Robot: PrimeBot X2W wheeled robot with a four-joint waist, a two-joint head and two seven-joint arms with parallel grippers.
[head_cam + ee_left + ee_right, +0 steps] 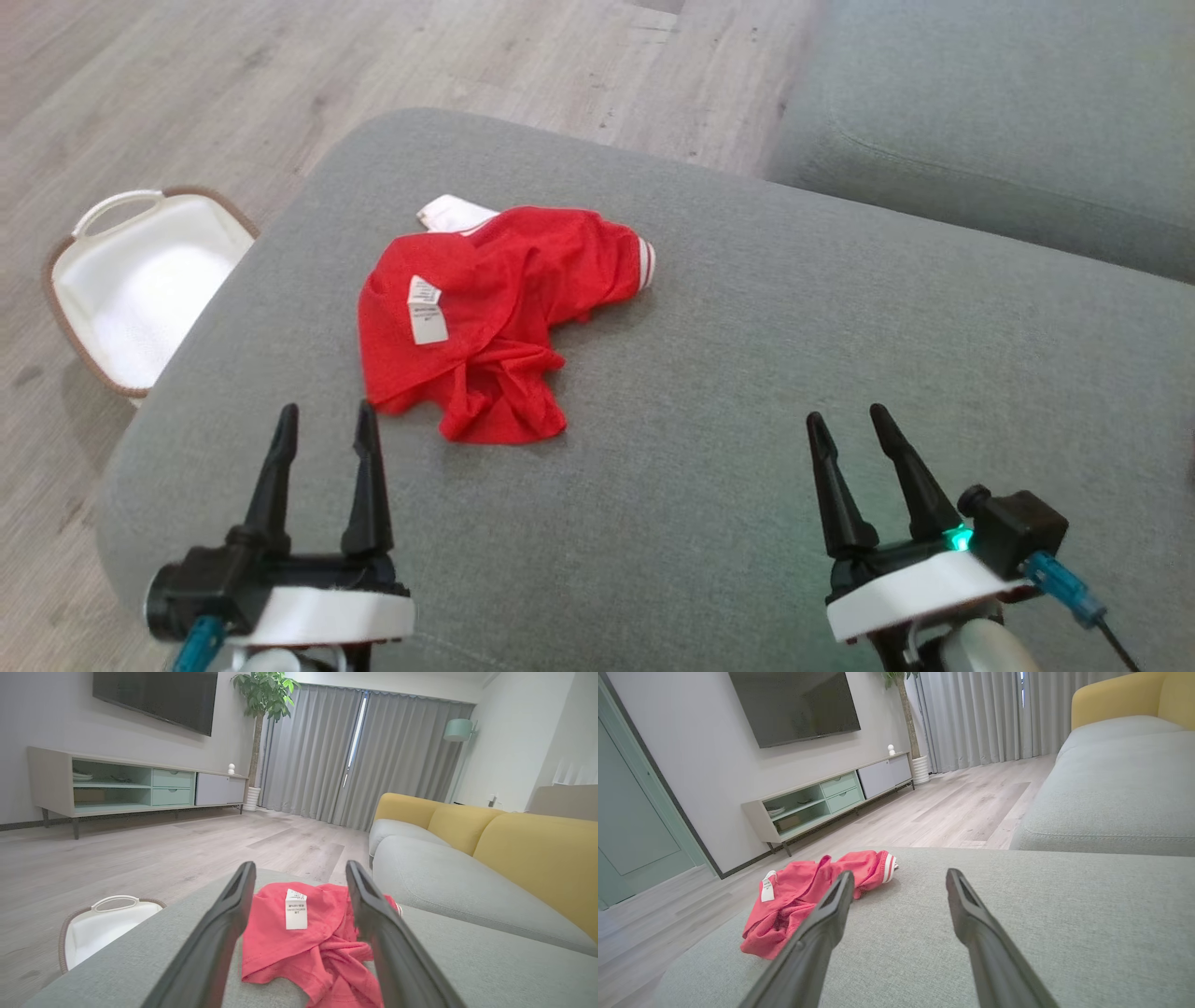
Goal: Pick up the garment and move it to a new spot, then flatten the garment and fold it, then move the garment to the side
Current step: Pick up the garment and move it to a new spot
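A crumpled red garment (495, 317) with a white label and white-striped cuffs lies bunched on the grey ottoman (747, 373), left of its middle. My left gripper (327, 415) hovers open just in front of the garment's near edge, nothing between its fingers. In the left wrist view the garment (299, 942) sits straight ahead between the two dark fingers (224, 924). My right gripper (848, 418) stands open over bare cushion to the right, well apart from the cloth. The right wrist view has the garment (808, 891) off to its left.
A white basket (140, 280) with a brown rim stands on the wooden floor beside the ottoman's left edge. A grey sofa seat (1008, 121) lies beyond the far right, with yellow backrests (532, 844). A TV cabinet (131, 786) lines the far wall.
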